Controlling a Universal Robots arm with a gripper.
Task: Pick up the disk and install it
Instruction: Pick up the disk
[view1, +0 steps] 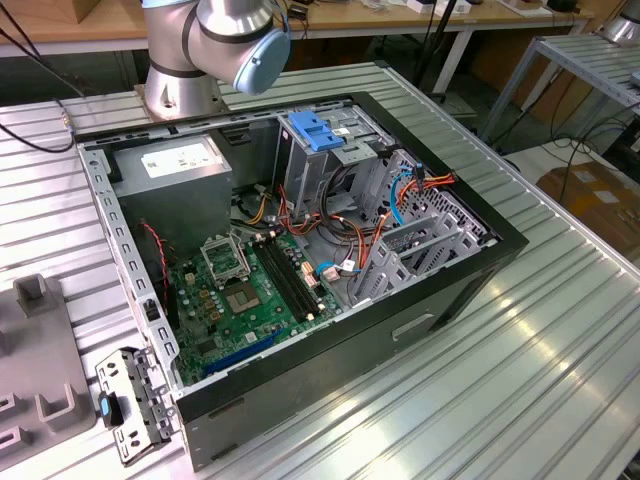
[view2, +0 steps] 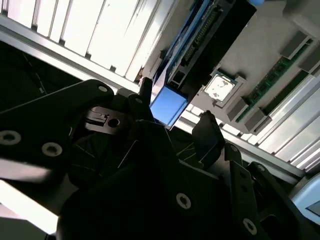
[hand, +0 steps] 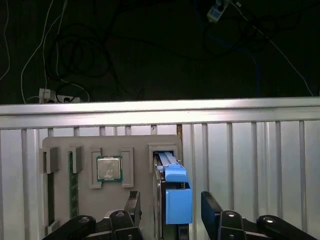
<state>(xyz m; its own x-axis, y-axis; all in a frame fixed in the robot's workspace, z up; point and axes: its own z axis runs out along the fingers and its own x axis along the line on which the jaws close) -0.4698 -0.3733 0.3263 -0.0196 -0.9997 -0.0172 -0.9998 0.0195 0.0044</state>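
The pincer (hand: 171, 204) stood apart astride the upright disk (hand: 178, 190) in its grey holder (hand: 135, 142); a centred, square closure on both faces was judged best.

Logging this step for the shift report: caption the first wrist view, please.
Open gripper straddles the disk, standing on edge in its grey tray slot beside a processor chip.
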